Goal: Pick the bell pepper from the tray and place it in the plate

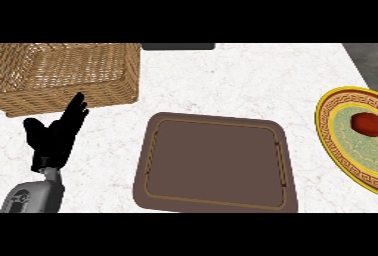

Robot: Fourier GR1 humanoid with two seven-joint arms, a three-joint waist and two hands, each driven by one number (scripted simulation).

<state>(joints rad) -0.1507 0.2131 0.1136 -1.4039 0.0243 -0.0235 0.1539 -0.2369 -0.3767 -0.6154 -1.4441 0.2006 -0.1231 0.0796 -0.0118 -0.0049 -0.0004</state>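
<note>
A small red bell pepper (pixel 364 122) lies on the green centre of a round plate (pixel 330 131) with a yellow patterned rim, at the right edge of the view. The brown rectangular tray (pixel 214 162) sits in the middle of the white marble counter with nothing on it. My left hand (pixel 57 134) rests at the lower left with its fingers straight and pointing up, holding nothing, well left of the tray. My right hand does not show in the view.
A woven wicker basket (pixel 70 75) stands at the back left, just beyond my left hand's fingertips. A dark flat object (pixel 178 46) lies at the counter's far edge. The counter's right edge runs past the plate at the top right.
</note>
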